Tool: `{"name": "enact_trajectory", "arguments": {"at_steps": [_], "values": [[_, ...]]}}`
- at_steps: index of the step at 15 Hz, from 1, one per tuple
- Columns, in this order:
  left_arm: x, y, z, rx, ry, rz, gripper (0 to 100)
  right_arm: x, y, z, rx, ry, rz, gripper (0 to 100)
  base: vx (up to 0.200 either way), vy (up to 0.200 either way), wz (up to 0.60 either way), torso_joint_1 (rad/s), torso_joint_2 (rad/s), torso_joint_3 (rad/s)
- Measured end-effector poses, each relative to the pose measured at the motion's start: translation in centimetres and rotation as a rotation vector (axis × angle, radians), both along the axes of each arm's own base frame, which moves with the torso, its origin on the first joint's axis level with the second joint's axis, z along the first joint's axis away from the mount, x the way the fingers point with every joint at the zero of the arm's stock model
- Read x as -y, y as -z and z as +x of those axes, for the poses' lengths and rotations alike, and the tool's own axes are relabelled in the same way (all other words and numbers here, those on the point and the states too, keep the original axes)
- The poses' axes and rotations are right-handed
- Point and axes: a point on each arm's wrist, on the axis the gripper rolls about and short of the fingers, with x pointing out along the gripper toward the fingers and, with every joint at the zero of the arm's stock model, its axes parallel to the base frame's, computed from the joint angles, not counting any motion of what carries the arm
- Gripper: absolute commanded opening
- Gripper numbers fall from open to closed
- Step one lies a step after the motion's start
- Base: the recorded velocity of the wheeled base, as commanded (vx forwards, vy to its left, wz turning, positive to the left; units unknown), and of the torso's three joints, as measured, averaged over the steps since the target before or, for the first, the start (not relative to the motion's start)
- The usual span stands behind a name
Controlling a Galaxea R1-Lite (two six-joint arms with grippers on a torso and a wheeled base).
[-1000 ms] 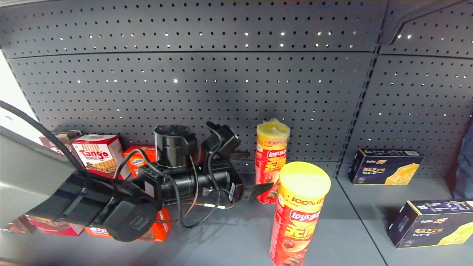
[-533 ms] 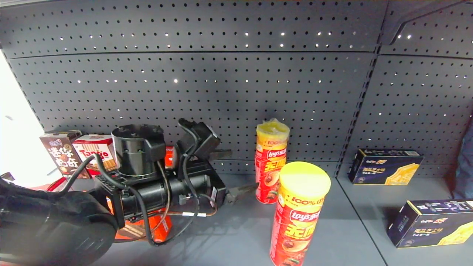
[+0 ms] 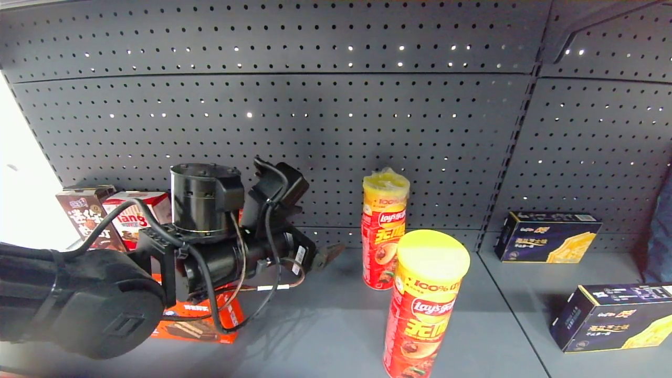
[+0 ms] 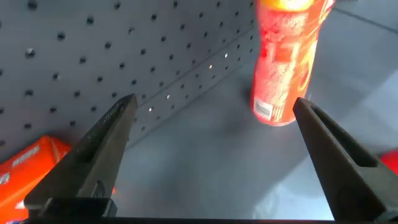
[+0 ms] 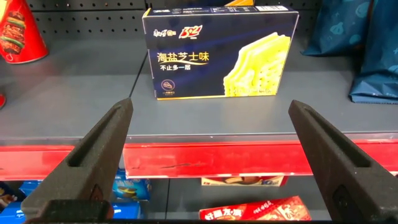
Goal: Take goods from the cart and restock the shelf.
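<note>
Rear chip can [image 3: 384, 236] stands near left end effector [image 4: 212, 106] (jaws apart).

The head camera looks down on the grey metal shelf [image 3: 336, 325]. The close left wrist camera shares its red chip can [image 4: 283, 68].

The shelf [image 3: 325, 336] and its perforated back panel [image 3: 315, 131] are matt grey painted metal. One crisp tube [image 3: 420, 315], well out from the back panel, has a glossy printed wrap and a smooth yellow plastic lid [image 3: 433, 254]. The other tube [image 3: 383, 236], close to the back panel, is topped with crinkled clear film. The dark blue box [image 3: 548, 237] against the back panel is printed card with a slight sheen. The left hand [image 4: 214, 102] has matt black, faintly grainy fingers [image 4: 99, 155].
</note>
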Motion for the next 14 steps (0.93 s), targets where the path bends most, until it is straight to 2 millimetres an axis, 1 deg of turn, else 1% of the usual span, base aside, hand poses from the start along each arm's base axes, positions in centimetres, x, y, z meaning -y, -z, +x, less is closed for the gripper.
{"name": "enact_trajectory", "arguments": {"at_steps": [1,4,7,14], "values": [[0.2,0.2,0.0,-0.027,-0.015,0.026,100,0.0,0.0,0.0,0.0,0.0,0.0,100,0.0,0.0,0.0,0.0,0.0,0.0],[0.9,0.1,0.5,-0.024,-0.05,0.048,100,0.0,0.0,0.0,0.0,0.0,0.0,100,0.0,0.0,0.0,0.0,0.0,0.0],[1.8,0.7,1.2,-0.027,-0.085,0.071,100,0.0,0.0,0.0,0.0,0.0,0.0,100,0.0,0.0,0.0,0.0,0.0,0.0],[3.1,2.1,3.1,-0.04,-0.098,0.089,100,0.0,0.0,0.0,0.0,0.0,0.0,100,0.0,0.0,0.0,0.0,0.0,0.0]]}}
